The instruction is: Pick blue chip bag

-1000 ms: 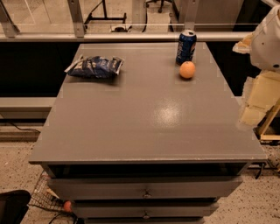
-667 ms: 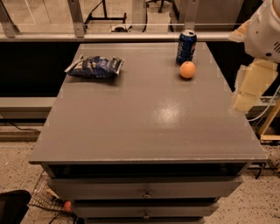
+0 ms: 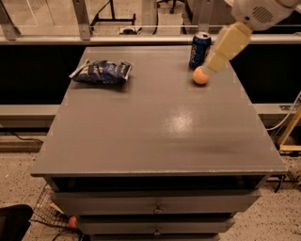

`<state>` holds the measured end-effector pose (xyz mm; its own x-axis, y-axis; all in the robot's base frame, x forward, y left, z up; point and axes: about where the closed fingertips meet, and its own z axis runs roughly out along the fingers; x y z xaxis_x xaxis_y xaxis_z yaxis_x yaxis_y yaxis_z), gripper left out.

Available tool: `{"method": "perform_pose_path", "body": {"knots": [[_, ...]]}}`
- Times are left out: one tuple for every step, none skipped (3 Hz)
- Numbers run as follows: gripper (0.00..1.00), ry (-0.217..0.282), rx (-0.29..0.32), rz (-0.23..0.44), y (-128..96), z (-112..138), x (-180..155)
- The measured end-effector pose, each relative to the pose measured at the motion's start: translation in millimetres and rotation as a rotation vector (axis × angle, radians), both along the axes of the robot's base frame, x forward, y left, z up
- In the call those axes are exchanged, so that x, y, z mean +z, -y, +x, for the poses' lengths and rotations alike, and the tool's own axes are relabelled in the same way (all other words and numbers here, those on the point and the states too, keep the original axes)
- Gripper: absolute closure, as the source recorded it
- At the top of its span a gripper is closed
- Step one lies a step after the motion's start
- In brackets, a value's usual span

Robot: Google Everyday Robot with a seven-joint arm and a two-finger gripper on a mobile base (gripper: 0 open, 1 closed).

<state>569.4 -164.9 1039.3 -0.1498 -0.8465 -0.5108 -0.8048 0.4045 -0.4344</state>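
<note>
The bag (image 3: 101,72) lies flat on the bench (image 3: 164,136), toward the 11 o'clock corner of the top. It is dark blue foil with white markings and pale crimped ends, crumpled, and wider than it is tall. Nothing touches it.

The bench top is plain grey with a dull glare patch near its centre. At 1 o'clock stands a blue can (image 3: 200,49), upright. An orange ball (image 3: 201,76) rests just beside the can on its 6 o'clock side. Both are well apart from the bag.

The gripper (image 3: 214,63) enters from the 1 o'clock corner of the view on a white arm (image 3: 256,14). It slants down toward 7 o'clock, its tip above the ball and in front of the can's right edge. It is well apart from the bag. It appears as one blurred beige block; the state of the jaws cannot be told.

Below the top, the bench front carries drawers (image 3: 155,204) with small pulls. A metal rail (image 3: 141,40) runs behind the bench at 12 o'clock. The floor (image 3: 23,164) is speckled.

At 7 o'clock a wire basket (image 3: 44,214) sits partly under the bench, cut off from view. An orange item (image 3: 72,221) shows beside it, too small to identify. A dark object (image 3: 11,223) is cropped by the lower left corner.
</note>
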Motion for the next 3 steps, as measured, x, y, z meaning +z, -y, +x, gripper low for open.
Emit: {"method": "perform_pose_path", "body": {"knots": [[0.0, 0.065, -0.011, 0.183, -45.0, 27.9, 6.1], [0.0, 0.119, 0.004, 0.309, -96.5, 48.9, 8.8], [0.0, 0.202, -0.012, 0.346, -99.3, 61.5, 29.6]]}}
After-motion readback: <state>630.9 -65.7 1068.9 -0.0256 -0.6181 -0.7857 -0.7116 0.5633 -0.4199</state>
